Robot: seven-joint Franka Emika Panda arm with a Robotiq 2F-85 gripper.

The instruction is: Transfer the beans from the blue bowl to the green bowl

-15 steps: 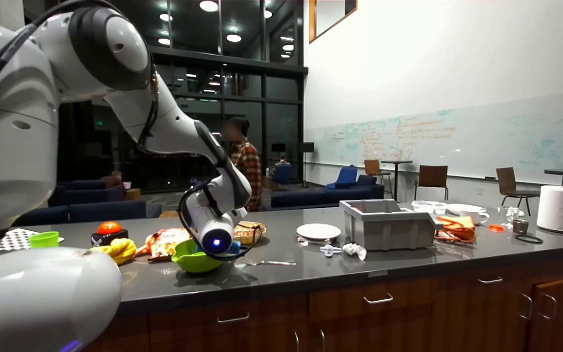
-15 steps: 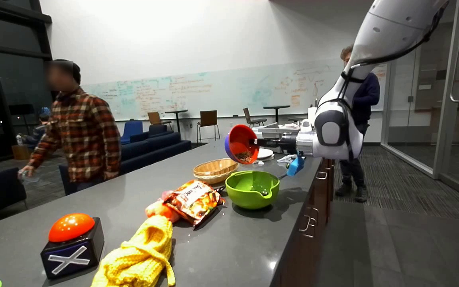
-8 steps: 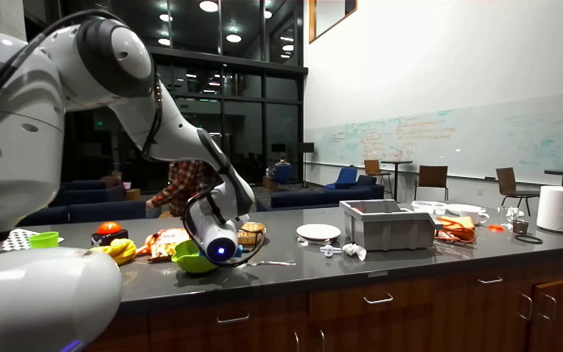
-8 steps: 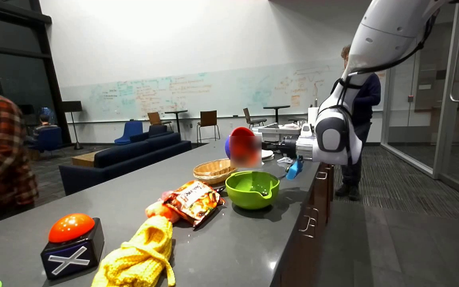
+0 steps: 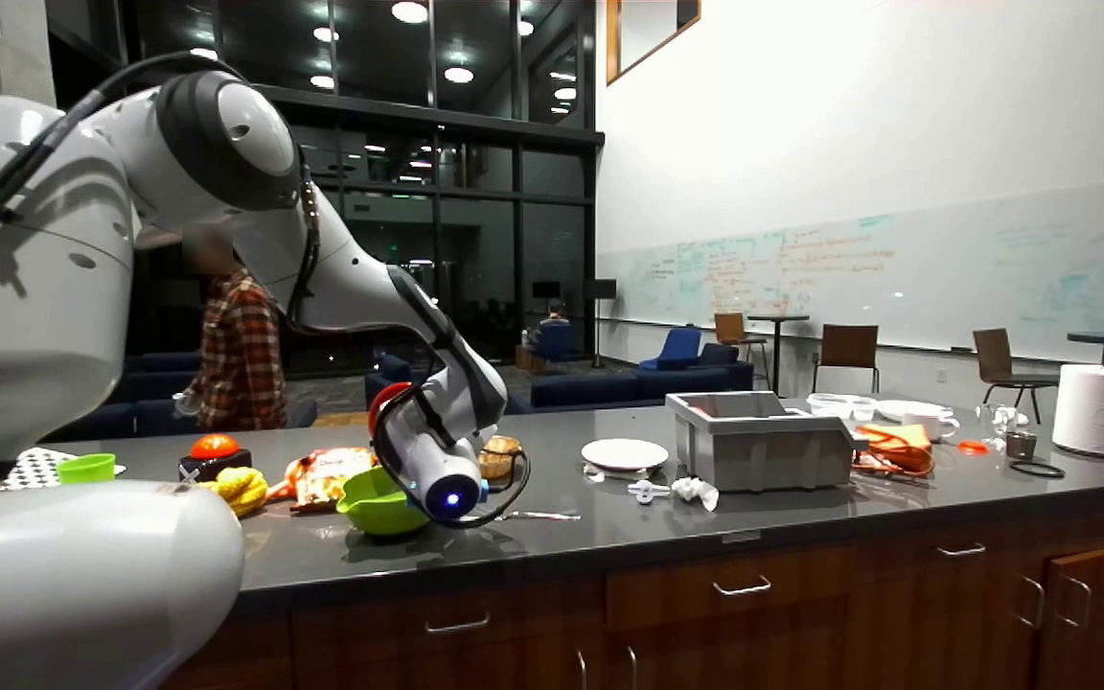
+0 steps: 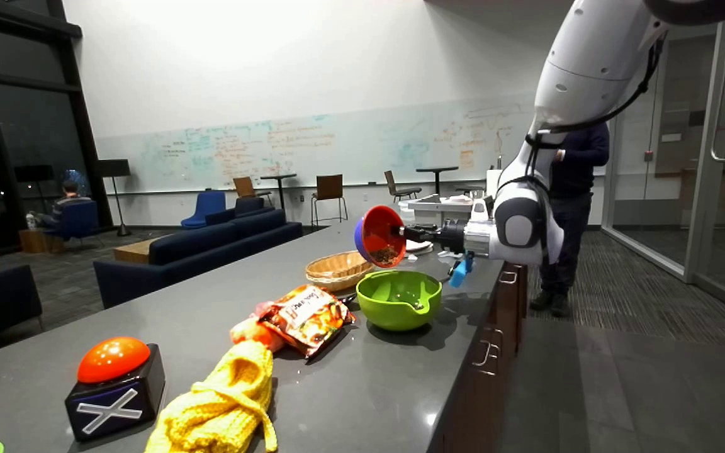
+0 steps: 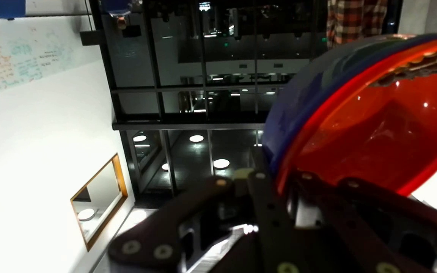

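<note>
1. Wrist view: we see the gripper (image 7: 281, 172) clamped on the rim of the blue bowl (image 7: 378, 125), one finger either side of its wall, leaving the mouth free for pouring.
2. In an exterior view we find the beans (image 6: 384, 255) pooled against the tilted bowl's lower lip, where, we judge, steeper tilting would spill them.
3. Below, the spouted lime-green bowl (image 6: 394, 312) stands upright on the counter (image 6: 350, 390), placed, we infer, to catch them.
</note>
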